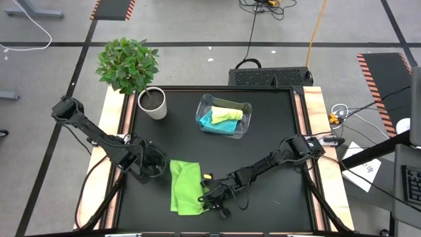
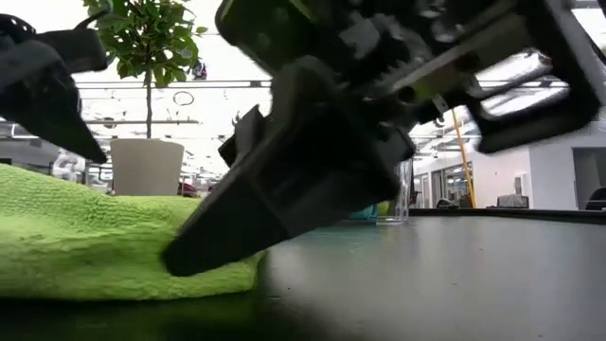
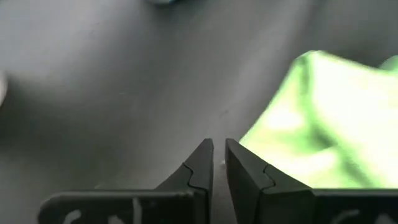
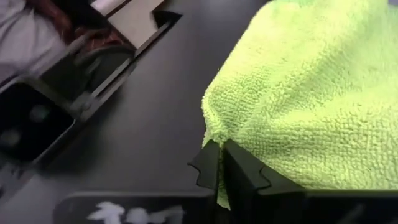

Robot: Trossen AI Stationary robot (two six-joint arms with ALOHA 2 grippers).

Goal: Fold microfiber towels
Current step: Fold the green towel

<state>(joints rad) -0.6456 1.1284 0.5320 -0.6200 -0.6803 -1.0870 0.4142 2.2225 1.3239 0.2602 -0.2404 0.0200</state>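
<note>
Now right claw (image 4: 219, 163) pinches bright green towel (image 4: 311, 93) corner.

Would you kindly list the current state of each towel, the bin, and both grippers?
bright green towel: folded over, lying on the table, one corner pinched.
pale yellow-green towel: bunched in the clear bin.
turquoise towel: bunched in the bin under the yellow-green one.
clear bin: upright, open-topped.
right gripper: shut on the green towel's corner.
left gripper: shut, empty, beside the green towel.
</note>
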